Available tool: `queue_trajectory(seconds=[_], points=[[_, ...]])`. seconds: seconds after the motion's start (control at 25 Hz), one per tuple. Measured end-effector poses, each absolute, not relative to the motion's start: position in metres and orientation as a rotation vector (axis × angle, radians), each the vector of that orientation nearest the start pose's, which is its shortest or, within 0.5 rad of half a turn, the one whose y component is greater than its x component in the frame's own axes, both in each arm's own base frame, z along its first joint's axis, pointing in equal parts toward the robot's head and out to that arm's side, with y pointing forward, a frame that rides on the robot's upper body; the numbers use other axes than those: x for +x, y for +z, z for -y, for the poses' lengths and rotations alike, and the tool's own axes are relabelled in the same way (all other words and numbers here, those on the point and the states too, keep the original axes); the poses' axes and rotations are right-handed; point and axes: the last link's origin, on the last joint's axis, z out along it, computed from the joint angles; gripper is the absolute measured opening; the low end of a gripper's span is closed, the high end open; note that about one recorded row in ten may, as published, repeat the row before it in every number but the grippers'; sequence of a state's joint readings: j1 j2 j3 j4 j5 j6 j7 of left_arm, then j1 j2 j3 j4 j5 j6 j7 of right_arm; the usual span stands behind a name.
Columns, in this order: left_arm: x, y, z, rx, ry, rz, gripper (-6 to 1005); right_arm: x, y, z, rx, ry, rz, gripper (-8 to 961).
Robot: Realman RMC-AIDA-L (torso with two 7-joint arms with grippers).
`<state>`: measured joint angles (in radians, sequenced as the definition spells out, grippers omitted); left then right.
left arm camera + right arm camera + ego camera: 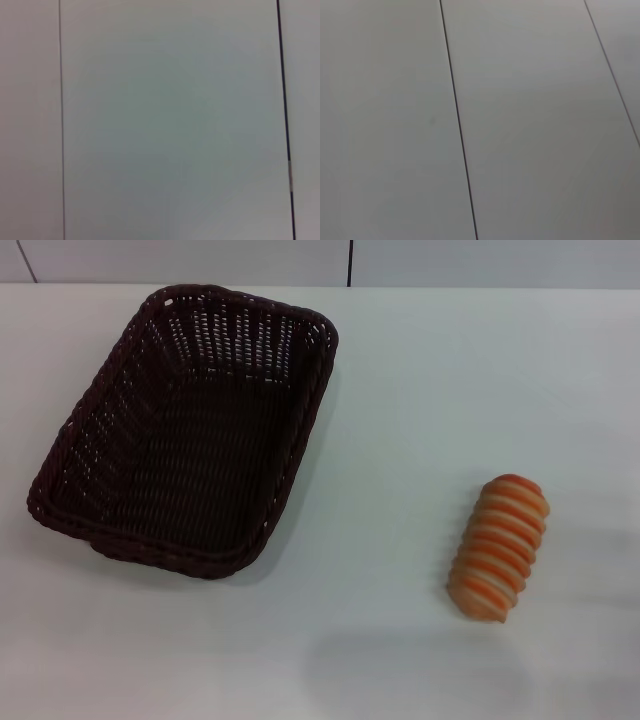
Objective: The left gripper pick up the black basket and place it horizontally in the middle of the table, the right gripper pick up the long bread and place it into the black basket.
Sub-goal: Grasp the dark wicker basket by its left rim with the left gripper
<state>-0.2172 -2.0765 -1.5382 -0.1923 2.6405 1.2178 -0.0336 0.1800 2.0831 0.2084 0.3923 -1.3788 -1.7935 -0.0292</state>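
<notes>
The black basket sits on the white table at the left, its long side running from near left to far right, empty inside. The long bread, with orange-and-cream striped ridges up, lies on the table at the right, well apart from the basket. Neither gripper shows in any view. The left wrist view and the right wrist view show only plain pale panels with thin dark seams.
A pale wall with a dark vertical seam runs behind the table's far edge. Bare tabletop lies between the basket and the bread and along the near edge.
</notes>
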Motion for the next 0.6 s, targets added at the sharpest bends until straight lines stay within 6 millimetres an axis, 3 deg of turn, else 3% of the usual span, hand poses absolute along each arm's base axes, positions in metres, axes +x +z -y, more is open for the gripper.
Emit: queue_trajectory(seconds=[0.4, 0.6], points=[[-0.403, 0.051, -0.264, -1.227, -0.498, 0.55, 798, 0.335, 0.017, -0.213, -1.051, 0.841, -0.441, 788], [-0.387, 0.046, -0.289, -1.351, -0.515, 0.536, 798, 0.334, 0.014, -0.218, -1.07, 0.839, -0.45, 785]])
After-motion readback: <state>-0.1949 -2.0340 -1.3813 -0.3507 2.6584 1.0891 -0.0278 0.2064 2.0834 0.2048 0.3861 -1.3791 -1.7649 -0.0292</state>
